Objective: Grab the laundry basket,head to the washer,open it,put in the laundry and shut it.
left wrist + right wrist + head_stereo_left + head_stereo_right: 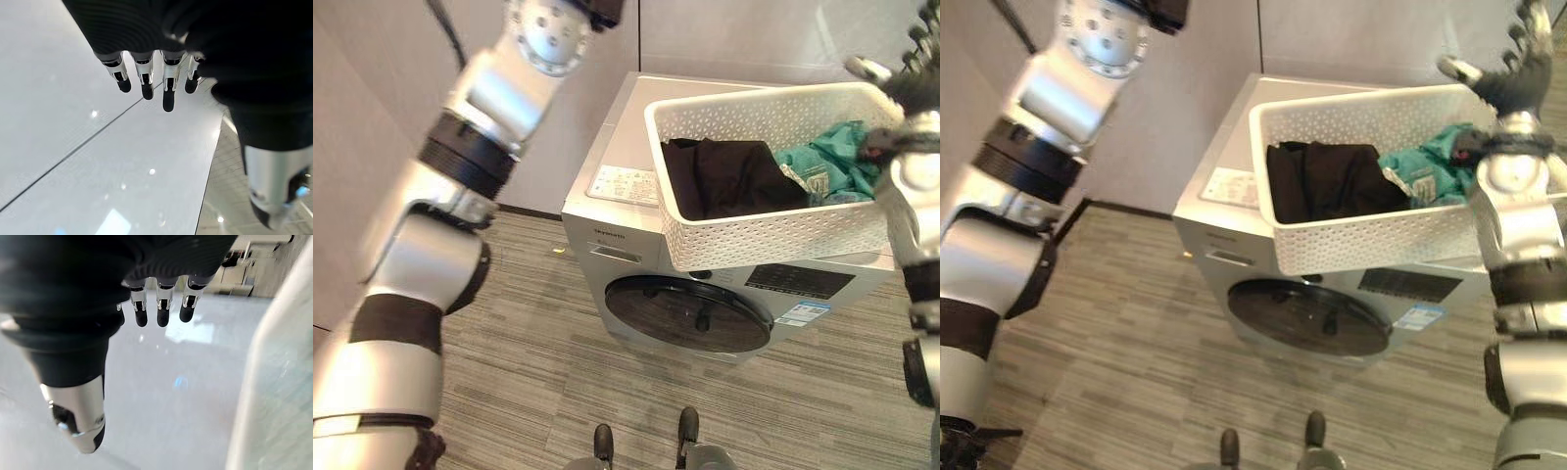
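Observation:
A white perforated laundry basket (773, 235) stands on top of the silver washer (597, 230), slightly overhanging its front edge. Inside lie a black garment (729, 176) and a teal one (832, 162). The washer's round dark door (690, 313) is closed. My right hand (1513, 78) is raised above the basket's far right corner, fingers (161, 313) straight and holding nothing. My left arm reaches up high at the left, well away from the basket; in its wrist view my left hand's fingers (167, 93) hang relaxed against a pale wall, with nothing in them.
The washer stands against a pale panelled wall (724, 39). Striped grey carpet (529, 372) covers the floor in front of and to the left of the machine. A white printed label (622, 184) lies on the washer's top left.

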